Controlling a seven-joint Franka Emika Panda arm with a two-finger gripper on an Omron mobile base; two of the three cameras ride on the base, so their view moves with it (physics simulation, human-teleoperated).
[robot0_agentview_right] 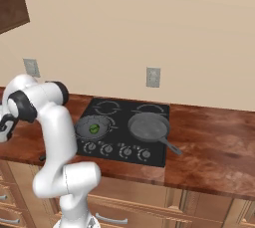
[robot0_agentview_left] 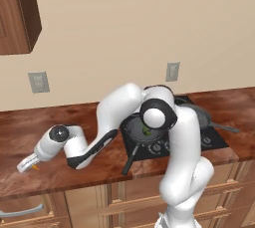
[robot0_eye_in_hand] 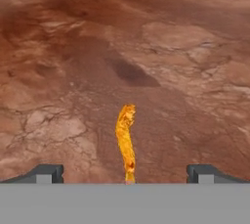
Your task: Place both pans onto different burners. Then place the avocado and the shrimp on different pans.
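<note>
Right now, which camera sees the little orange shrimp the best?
The hand view: the shrimp lies big and clear on the counter, between the open gripper tips. The left base view shows just an orange speck by the gripper.

Red-brown marbled bench (robot0_agentview_right: 214, 147) runs wall to wall w/ black glass cooktop (robot0_agentview_right: 149, 158) set into it. Two pans on front burners — left pan (robot0_agentview_right: 93, 128) w/ avocado (robot0_agentview_right: 93, 128) inside, right pan (robot0_agentview_right: 148, 126) bare. Shrimp (robot0_eye_in_hand: 125, 142) lies directly on bench, well left of cooktop
</note>
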